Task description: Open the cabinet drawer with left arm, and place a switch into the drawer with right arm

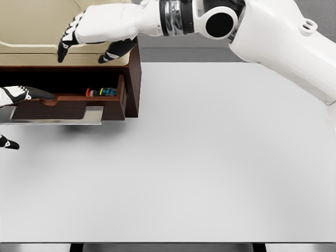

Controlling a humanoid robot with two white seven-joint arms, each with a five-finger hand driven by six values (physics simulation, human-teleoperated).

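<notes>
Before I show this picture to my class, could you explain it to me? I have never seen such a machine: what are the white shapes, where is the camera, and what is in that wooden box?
This is a simulator's render, seen from a camera on a humanoid robot's head, looking down at a white table. The white shapes are its two arms. The right hand, fingers spread and holding nothing, hovers above a brown cabinet. The left hand, partly cut off at the left edge, rests at the front of the pulled-out drawer. Inside the drawer lies a small colourful object, probably the switch, too small to tell for sure.

Left hand (18, 94) cut off by the picture's left edge.
</notes>
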